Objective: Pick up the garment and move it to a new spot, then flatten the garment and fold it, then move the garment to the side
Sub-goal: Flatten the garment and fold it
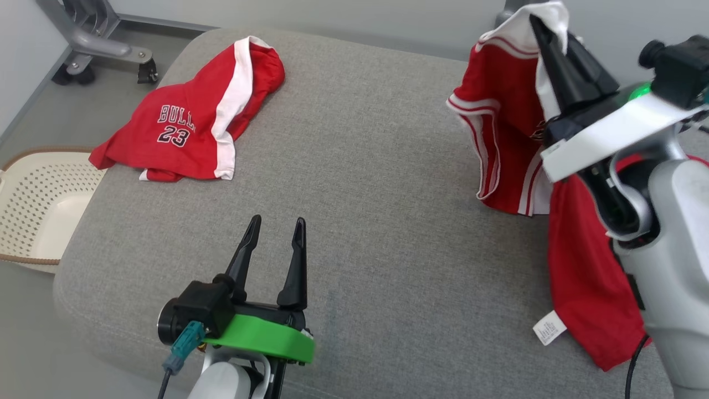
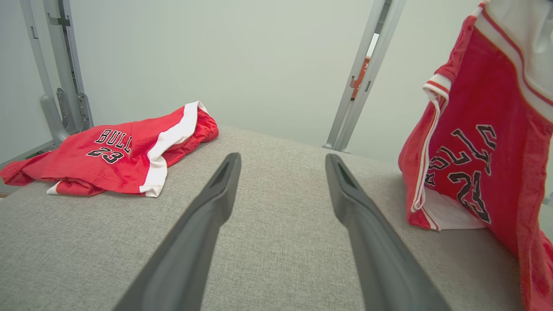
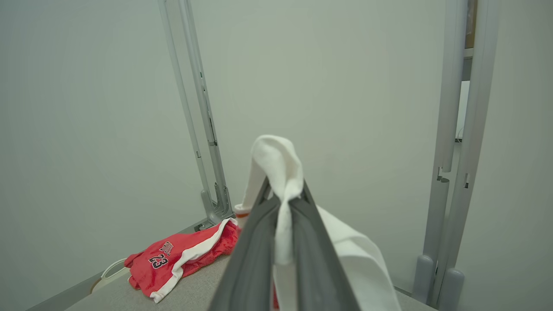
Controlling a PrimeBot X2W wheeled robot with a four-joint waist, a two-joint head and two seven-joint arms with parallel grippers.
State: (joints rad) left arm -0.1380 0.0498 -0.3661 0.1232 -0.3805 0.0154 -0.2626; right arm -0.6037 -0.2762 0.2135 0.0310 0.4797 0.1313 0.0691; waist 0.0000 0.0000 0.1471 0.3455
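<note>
Head view: at two o'clock the right gripper (image 1: 537, 27) is pinched tight on the white-trimmed edge of a soft red basketball jersey (image 1: 504, 127). The jersey hangs limp above the grey woven cushion top (image 1: 360, 194), its small white care label (image 1: 549, 328), too small to read, down at four o'clock. At eight o'clock the left gripper (image 1: 277, 221) stands spread wide, holding nothing, and at ten o'clock crumpled red shorts (image 1: 188, 133) with a white stripe read "BULL" and "23", with a cream perforated basket (image 1: 39, 205) at nine o'clock.

Matt woven cloth cushion (image 1: 354, 183)
</note>
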